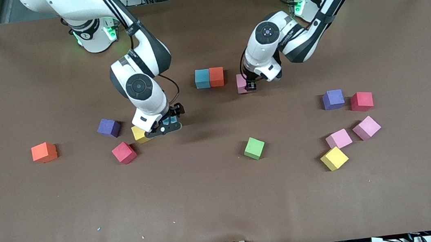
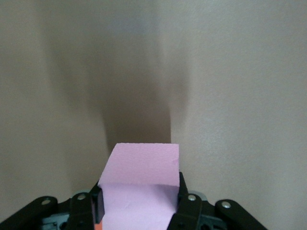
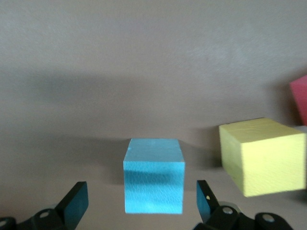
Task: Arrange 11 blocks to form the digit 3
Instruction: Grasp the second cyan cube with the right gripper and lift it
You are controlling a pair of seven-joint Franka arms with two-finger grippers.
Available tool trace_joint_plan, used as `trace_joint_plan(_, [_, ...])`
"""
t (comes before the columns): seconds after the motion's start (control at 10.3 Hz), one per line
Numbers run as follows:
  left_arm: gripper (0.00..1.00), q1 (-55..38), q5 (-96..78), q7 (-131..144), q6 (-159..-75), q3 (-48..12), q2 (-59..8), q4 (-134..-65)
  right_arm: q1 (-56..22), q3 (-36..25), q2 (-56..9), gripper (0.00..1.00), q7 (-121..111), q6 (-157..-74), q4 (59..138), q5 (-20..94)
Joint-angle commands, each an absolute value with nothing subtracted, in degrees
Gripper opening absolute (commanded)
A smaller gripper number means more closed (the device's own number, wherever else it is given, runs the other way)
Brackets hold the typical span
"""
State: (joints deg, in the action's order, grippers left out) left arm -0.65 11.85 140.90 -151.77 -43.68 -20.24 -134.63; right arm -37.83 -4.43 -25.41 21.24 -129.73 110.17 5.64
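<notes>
My left gripper (image 1: 250,84) is shut on a pink block (image 1: 241,83), low over the table beside a short row of a teal block (image 1: 202,78) and an orange block (image 1: 216,76), with a small gap to the orange one. In the left wrist view the pink block (image 2: 144,163) fills the space between the pads of the left gripper (image 2: 139,194). My right gripper (image 1: 164,126) stands open with its fingers on either side of another teal block (image 3: 153,175), not touching it. A yellow block (image 1: 139,134) sits close beside that gripper.
Loose blocks toward the right arm's end: purple (image 1: 108,128), red (image 1: 124,152), orange (image 1: 44,152). A green block (image 1: 254,148) lies mid-table. Toward the left arm's end lie purple (image 1: 333,99), red (image 1: 361,101), two pink (image 1: 338,138) (image 1: 366,127) and yellow (image 1: 334,158).
</notes>
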Motion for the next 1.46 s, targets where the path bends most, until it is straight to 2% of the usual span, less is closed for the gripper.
trace_joint_plan(0.0, [0.00, -1.4, 12.6, 144.2, -157.2, -43.9, -18.6, -138.1, -38.0, -3.9, -27.6, 1.00, 21.8, -133.0, 111.0, 6.1])
trace_joint_plan(0.49, [0.00, -4.0, 12.6, 144.3, -158.6, -43.5, -21.4, -137.8, -37.8, -3.9, -28.8, 1.00, 20.3, -133.9, 111.6, 6.0])
trace_joint_plan(0.88, [0.00, -4.4, 12.5, 145.1, -158.7, -43.3, -22.6, -137.5, -37.8, -3.9, -29.2, 1.00, 20.3, -138.3, 114.5, 6.0])
trace_joint_plan(0.97, [0.00, -4.5, 12.5, 145.1, -158.7, -43.3, -22.8, -137.1, -37.7, -3.9, -29.3, 0.68, 20.2, -138.3, 114.4, 6.0])
trace_joint_plan(1.07, [0.00, -5.2, 12.5, 145.2, -158.7, -43.3, -23.4, -136.8, -37.6, -3.9, -29.2, 0.20, 20.3, -138.3, 114.3, 6.0])
trace_joint_plan(1.17, [0.00, -6.6, 12.5, 145.4, -158.7, -42.3, -23.5, -136.7, -37.7, -3.9, -28.9, 0.01, 20.3, -137.8, 114.0, 6.0])
trace_joint_plan(1.36, [0.00, -10.8, 12.5, 146.5, -158.7, -38.6, -23.5, -136.3, -38.1, -3.4, -28.2, 0.00, 21.8, -137.2, 113.2, 6.4])
